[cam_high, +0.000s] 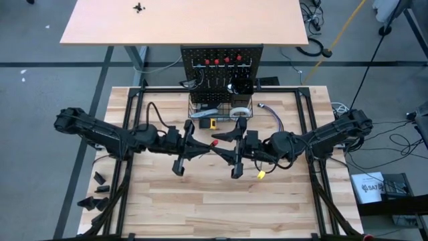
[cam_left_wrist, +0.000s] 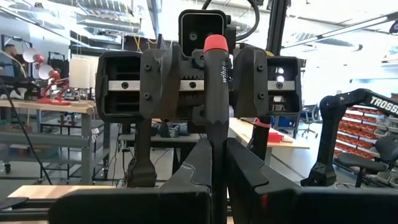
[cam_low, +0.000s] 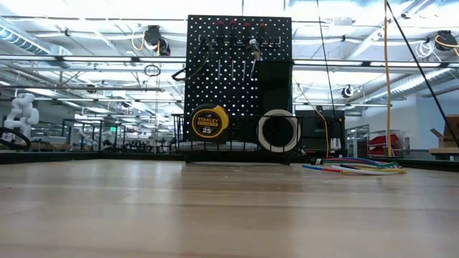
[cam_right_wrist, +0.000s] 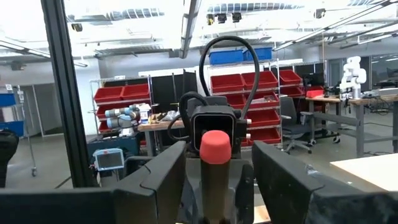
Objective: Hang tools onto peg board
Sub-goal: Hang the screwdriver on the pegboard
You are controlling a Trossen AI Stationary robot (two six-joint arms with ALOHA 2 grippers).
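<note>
A screwdriver with a black handle and red cap point(cam_left_wrist: 216, 45) stands upright between my two grippers above the table's middle; its cap also shows in the high view point(cam_high: 215, 142). My left gripper point(cam_left_wrist: 217, 152) is shut on it. My right gripper point(cam_right_wrist: 214, 171) faces it from the right, open, with a finger on either side of the handle and a gap on both sides. The peg board point(cam_high: 221, 63) stands at the table's far edge. Its basket holds a yellow tape measure point(cam_low: 208, 122) and a white tape roll point(cam_low: 278, 131). My left gripper pinches the screwdriver's black handle point(cam_left_wrist: 217, 132), below the red cap, between its two fingers. The fingers come level from the table's left and lie across the handle. The screwdriver stands upright, cap up; its lower end is hidden by the fingers.
A bundle of coloured wires point(cam_low: 358, 167) lies on the table right of the peg board. A small yellow piece point(cam_high: 261, 175) lies near the right arm. Black bits point(cam_high: 97, 191) lie at the left edge. A peach tabletop point(cam_high: 180, 20) stands beyond the peg board.
</note>
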